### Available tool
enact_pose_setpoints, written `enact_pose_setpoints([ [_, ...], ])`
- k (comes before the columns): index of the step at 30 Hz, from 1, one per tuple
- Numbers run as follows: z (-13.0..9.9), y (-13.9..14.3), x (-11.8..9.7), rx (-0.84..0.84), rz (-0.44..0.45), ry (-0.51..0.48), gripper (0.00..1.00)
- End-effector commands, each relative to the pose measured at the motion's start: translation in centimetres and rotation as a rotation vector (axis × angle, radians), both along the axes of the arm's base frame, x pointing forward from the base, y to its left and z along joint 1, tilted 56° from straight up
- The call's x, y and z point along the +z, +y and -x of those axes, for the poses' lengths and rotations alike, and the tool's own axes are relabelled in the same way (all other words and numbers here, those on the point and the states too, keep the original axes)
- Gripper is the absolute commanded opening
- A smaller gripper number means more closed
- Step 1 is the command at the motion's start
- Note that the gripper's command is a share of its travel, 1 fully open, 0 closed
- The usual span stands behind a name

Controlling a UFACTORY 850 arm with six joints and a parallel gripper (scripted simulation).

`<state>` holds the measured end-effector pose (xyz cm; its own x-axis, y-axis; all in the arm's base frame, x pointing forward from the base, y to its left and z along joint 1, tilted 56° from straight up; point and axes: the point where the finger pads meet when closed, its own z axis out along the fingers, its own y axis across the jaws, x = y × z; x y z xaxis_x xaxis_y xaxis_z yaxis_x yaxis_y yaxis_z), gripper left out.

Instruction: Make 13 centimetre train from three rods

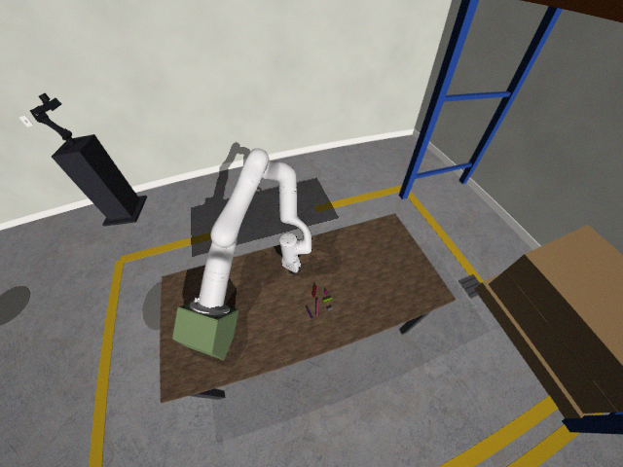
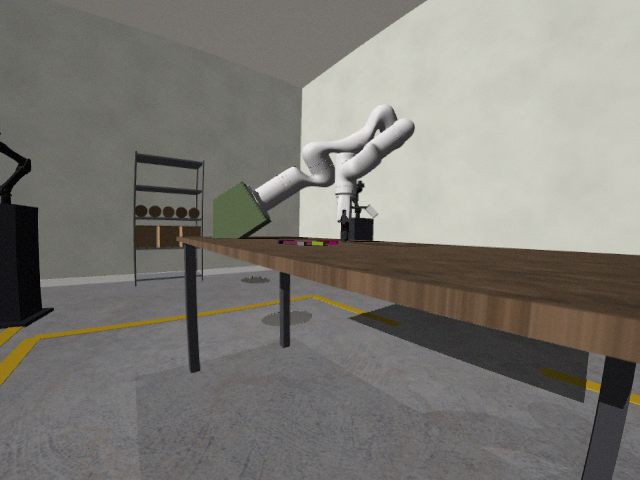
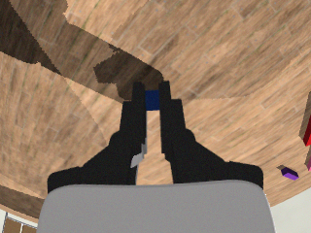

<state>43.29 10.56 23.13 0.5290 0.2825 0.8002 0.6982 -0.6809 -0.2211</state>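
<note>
Now the gripper (image 3: 152,93) is pinched on the blue rod (image 3: 152,100), tips low over the table (image 1: 382,261); whether the rod touches wood, I can't tell; the other rods (image 1: 319,302) lie well apart, toward the wrist view's right edge; that's presumably the way to carry it.

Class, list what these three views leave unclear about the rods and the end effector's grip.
- Blue rod: wrist view, fingers cover its sides; whether it touches the table is unclear.
- Rod cluster: top view, too small to count.
- Rods: exterior view, edge-on, overlapping.
- Red rod: wrist view, cut off by the right edge.
</note>
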Motion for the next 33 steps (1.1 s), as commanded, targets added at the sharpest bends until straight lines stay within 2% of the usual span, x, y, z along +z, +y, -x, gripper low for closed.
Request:
enact_pose_setpoints([
  [1, -0.02, -0.02, 0.02, 0.0, 0.0, -0.001, 0.08],
  [5, -0.02, -0.02, 0.02, 0.0, 0.0, -0.001, 0.08],
  [6, -0.02, -0.02, 0.02, 0.0, 0.0, -0.001, 0.12],
  [11, -0.02, -0.02, 0.02, 0.0, 0.0, -0.001, 0.16],
  [12, -0.02, -0.02, 0.02, 0.0, 0.0, -0.001, 0.2],
  [14, -0.02, -0.02, 0.02, 0.0, 0.0, -0.001, 0.2],
  [15, -0.02, -0.02, 0.02, 0.0, 0.0, -0.001, 0.24],
  [33, 0.54, -0.8, 0.66, 0.0, 0.0, -0.001, 0.24],
])
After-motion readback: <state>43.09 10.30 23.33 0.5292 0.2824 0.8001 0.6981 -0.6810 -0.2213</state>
